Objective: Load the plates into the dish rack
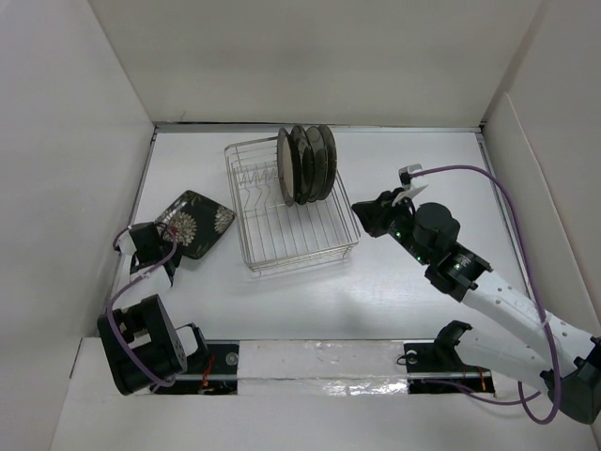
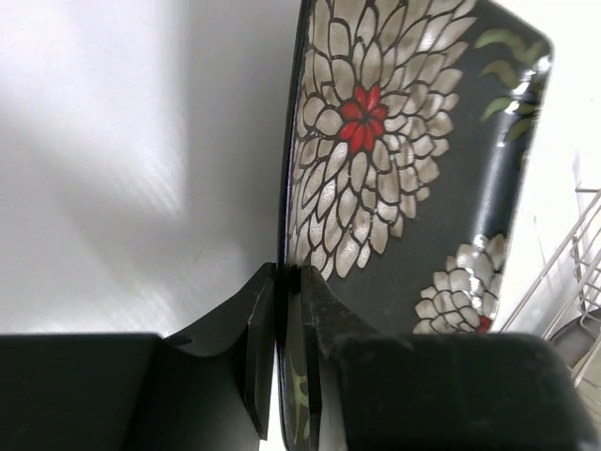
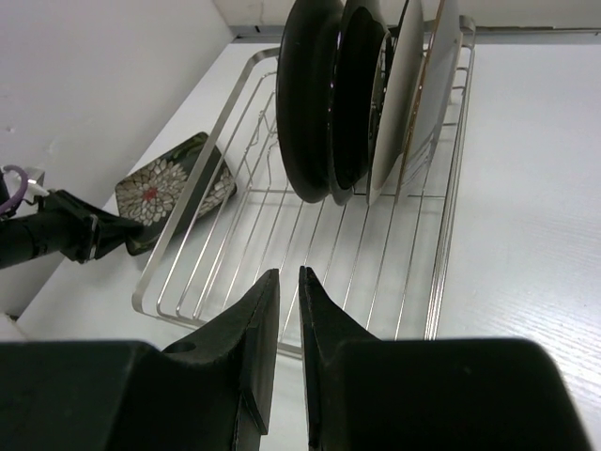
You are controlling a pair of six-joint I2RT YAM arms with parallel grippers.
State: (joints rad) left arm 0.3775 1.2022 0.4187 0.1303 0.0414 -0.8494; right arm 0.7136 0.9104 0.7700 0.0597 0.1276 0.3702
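Observation:
The square black floral plate lies left of the dish rack, tilted. My left gripper is shut on its near edge; the left wrist view shows the fingers clamped on the plate's rim. Several round plates stand upright on edge at the rack's far right: a beige one, dark ones and steel. The right wrist view shows these plates in the rack. My right gripper hovers beside the rack's right edge, jaws nearly together and empty.
White walls enclose the table on the left, back and right. The rack's left half and its row of prongs hold no plates. The rack's corner wires show just beyond the floral plate. A taped strip runs along the near edge.

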